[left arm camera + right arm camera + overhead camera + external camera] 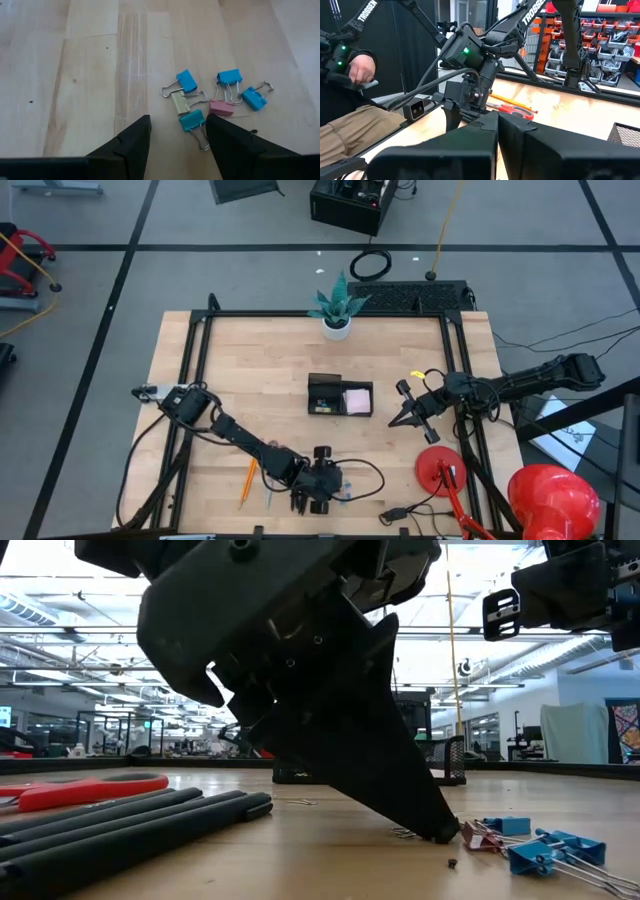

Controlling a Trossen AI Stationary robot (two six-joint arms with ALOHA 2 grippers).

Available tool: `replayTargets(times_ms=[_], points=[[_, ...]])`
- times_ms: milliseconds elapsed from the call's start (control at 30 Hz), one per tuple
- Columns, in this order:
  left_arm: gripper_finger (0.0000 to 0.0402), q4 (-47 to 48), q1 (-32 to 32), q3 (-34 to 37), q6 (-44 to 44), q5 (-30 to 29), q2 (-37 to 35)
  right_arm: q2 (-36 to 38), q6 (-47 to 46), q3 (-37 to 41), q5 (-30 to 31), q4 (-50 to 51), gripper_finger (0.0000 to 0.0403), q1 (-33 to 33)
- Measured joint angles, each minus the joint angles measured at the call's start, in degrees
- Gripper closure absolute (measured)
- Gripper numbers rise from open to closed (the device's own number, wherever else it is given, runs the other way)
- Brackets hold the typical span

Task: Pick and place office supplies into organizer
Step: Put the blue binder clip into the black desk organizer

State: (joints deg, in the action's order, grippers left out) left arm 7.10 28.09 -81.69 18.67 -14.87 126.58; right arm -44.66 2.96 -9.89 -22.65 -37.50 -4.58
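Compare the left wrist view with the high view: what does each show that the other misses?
Only the left wrist view separates the binder clips: blue clips, a pink clip and a cream one. Only the high view shows the organizer with the pink sticky-note pad, the orange pencil and the waiting right gripper. Both show the left gripper, jaws open, over the wooden table.

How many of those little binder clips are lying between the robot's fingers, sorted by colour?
Blue binder clips: 4
Pink binder clip: 1
Pale yellow binder clip: 1
Total: 6
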Motion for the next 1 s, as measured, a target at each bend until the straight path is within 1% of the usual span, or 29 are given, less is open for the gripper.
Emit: replayTargets(times_ms=[167, 500, 767, 867, 933, 1000], points=[[0.0204, 1.4, -0.5, 0.0, 2.1, 0.6, 0.0, 0.0, 0.0, 0.0, 0.0, 0.0, 0.0403, 0.0], [0.0204, 0.5, -0.7, 0.1, 3.9, 2.5, 0.0, 0.0, 0.0, 0.0, 0.0, 0.0, 0.0403, 0.0], [0.0204, 0.0, -0.5, 0.1, 8.2, 2.7, 0.1, 0.0, 0.1, 0.0, 0.0, 0.0, 0.0403, 0.0], [0.0204, -0.1, -0.1, 0.2, 7.9, 2.6, 0.1, 0.0, 0.1, 0.0, 0.0, 0.0, 0.0403, 0.0], [0.0209, 0.0, 0.0, 0.2, 7.3, 2.3, 0.1, 0.0, 0.2, 0.0, 0.0, 0.0, 0.0403, 0.0], [0.0223, 0.4, 0.0, 0.2, 7.2, 2.2, 0.1, 0.0, 0.2, 0.0, 0.0, 0.0, 0.0403, 0.0]])
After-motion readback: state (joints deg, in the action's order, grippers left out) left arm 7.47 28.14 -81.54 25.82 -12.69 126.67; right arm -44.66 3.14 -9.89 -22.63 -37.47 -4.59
